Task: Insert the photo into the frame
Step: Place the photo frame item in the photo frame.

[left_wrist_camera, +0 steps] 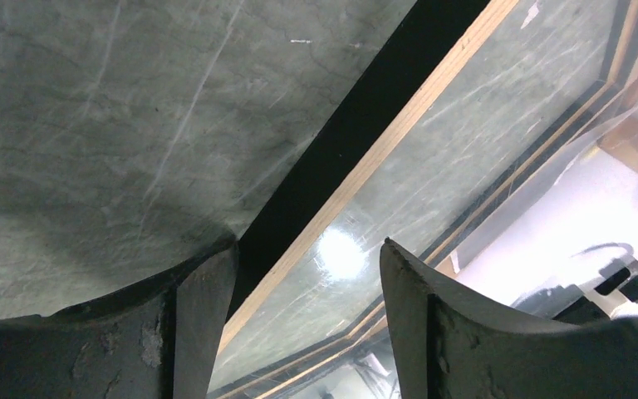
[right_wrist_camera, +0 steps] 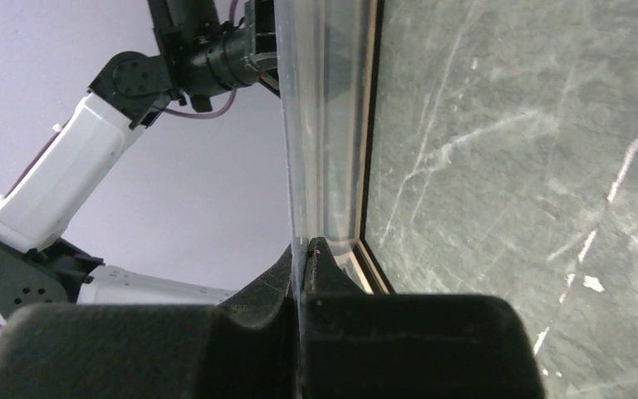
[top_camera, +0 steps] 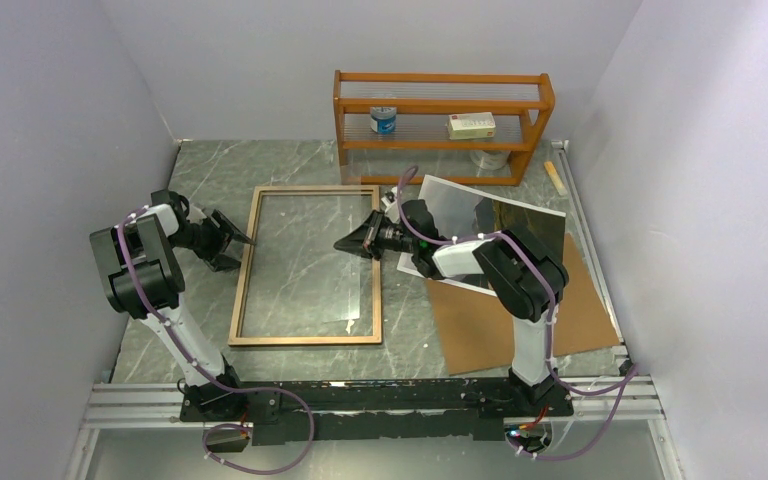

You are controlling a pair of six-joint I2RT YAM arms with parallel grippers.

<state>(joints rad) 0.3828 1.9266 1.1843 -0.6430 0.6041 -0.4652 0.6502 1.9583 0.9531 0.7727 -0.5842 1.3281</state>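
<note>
The frame lies flat at the table's middle, its light wood back facing up, with a clear pane over its opening. My right gripper is shut on the pane's right edge, the jaws pinching the thin sheet beside the frame's rail. My left gripper is open, with its fingers on either side of the frame's left rail and not touching it. The photo lies glossy at the right, partly under my right arm.
A brown cardboard sheet lies under and in front of the photo. At the back stands an orange-brown shelf rack that holds a can and a small box. A wooden strip lies by the right wall.
</note>
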